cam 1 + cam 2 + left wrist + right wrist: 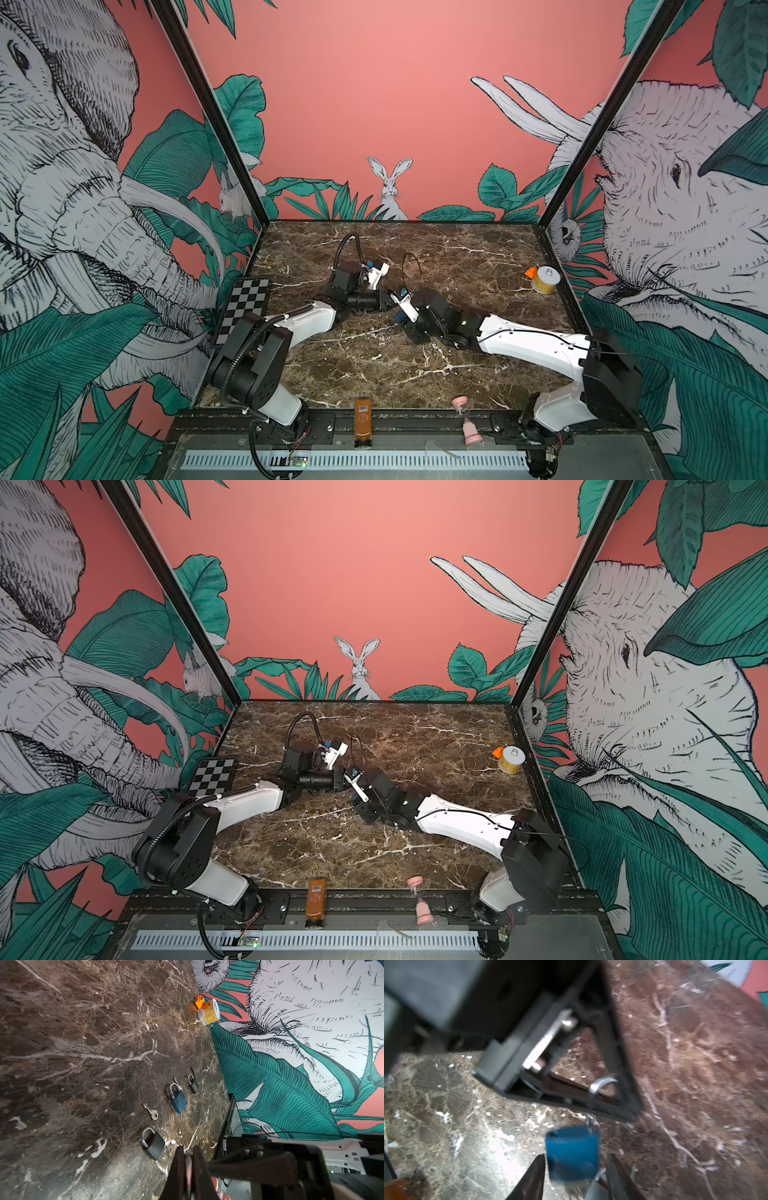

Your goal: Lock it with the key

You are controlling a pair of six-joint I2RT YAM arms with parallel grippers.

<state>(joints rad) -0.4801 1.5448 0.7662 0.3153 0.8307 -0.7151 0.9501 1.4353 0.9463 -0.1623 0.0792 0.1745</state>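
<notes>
We see the blue padlock [571,1153], a blocky matte body, blurred in the right wrist view. It is near the middle of the brown, white-veined marble table [478,257], where the two arms meet. The right gripper [577,1156] stands spread around it, with a sliver of gap on one side. The left gripper [188,1157] is pressed together, pinching the padlock's thin metal shackle. By the right-hand wall a yellow cup [545,280] stands under a white lid, its contents hidden, with an orange clip [529,273] just beside it.
</notes>
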